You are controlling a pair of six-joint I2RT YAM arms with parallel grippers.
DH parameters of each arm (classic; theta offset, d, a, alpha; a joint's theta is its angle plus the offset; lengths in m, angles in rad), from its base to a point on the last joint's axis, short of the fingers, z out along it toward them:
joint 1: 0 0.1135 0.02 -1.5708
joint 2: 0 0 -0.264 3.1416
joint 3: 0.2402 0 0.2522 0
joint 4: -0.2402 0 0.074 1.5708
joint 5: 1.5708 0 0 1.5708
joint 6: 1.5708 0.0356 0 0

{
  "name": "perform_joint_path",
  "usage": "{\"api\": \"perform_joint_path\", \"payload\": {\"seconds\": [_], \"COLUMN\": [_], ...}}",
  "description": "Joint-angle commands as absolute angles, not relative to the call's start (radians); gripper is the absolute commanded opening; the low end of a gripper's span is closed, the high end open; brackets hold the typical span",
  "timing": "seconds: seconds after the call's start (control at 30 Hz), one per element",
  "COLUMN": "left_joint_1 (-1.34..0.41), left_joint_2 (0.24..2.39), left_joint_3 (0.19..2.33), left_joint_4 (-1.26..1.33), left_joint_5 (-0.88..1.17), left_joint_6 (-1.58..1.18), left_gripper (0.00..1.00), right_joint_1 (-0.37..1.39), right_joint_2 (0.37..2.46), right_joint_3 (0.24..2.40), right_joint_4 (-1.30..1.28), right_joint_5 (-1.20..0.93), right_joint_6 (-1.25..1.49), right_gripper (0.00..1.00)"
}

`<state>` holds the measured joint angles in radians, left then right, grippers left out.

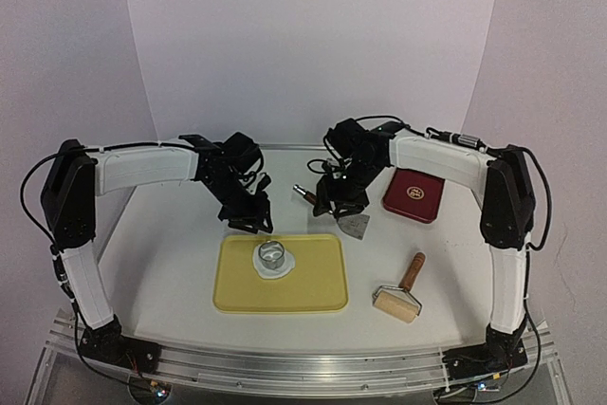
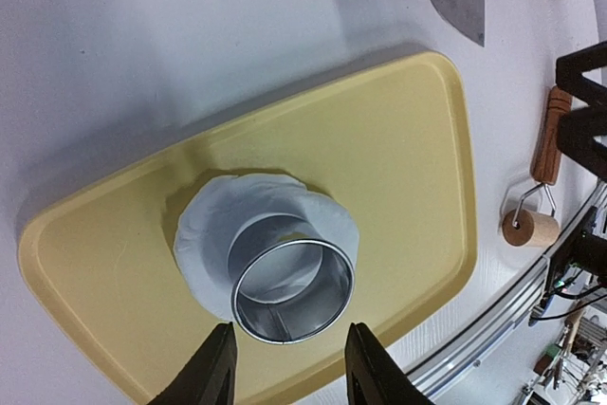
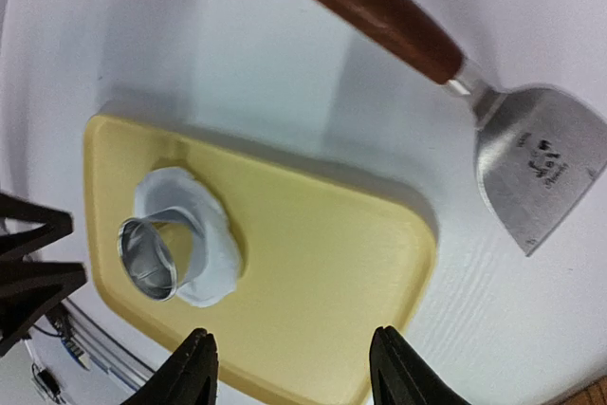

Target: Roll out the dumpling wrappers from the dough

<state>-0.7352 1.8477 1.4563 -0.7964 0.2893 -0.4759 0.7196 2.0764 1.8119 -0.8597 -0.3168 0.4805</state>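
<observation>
white desk (image 1: 171,263) carried a yellow board (image 2: 398,158); flat dough (image 2: 204,234) lay on it under a steel ring cutter (image 2: 289,291). left claw (image 2: 291,348), released and empty, hovered nearest, the ring dead ahead between its jaws; right claw (image 3: 289,367), also released, hung farther off.

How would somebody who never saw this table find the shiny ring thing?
Find the yellow tray in the middle of the white table. A flat white piece of dough lies on it, and the steel ring cutter stands on that dough. It is the only shiny hollow ring; the scraper and roller lie off the tray and have wooden handles.
</observation>
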Motion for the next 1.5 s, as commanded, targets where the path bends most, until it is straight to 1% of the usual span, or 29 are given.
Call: {"api": "perform_joint_path", "payload": {"seconds": [0.0,0.07,0.17,0.5,0.83,1.0,1.13,1.47], "left_joint_1": [-0.700,-0.698,-0.693,-0.677,-0.673,-0.673,-0.674,-0.673], "left_joint_2": [1.790,1.786,1.791,1.800,1.832,1.845,1.854,1.891], "left_joint_3": [1.391,1.368,1.328,1.268,1.268,1.266,1.266,1.267], "left_joint_4": [-0.730,-0.705,-0.677,-0.623,-0.602,-0.600,-0.602,-0.611], "left_joint_5": [0.411,0.451,0.481,0.474,0.471,0.469,0.465,0.457], "left_joint_6": [-0.496,-0.497,-0.504,-0.527,-0.523,-0.520,-0.514,-0.496], "left_gripper": [0.40,0.40,0.41,0.34,0.29,0.24,0.23,0.22], "right_joint_1": [0.787,0.803,0.822,0.856,0.862,0.866,0.867,0.867], "right_joint_2": [2.110,2.134,2.167,2.253,2.304,2.325,2.336,2.362], "right_joint_3": [1.888,1.902,1.922,1.952,1.989,2.003,2.007,2.019], "right_joint_4": [-0.855,-0.837,-0.819,-0.809,-0.801,-0.801,-0.799,-0.800], "right_joint_5": [-0.481,-0.514,-0.537,-0.537,-0.535,-0.542,-0.541,-0.548], "right_joint_6": [0.477,0.492,0.505,0.503,0.506,0.503,0.503,0.497], "right_gripper": [0.52,0.49,0.47,0.38,0.35,0.31,0.29,0.25]}}
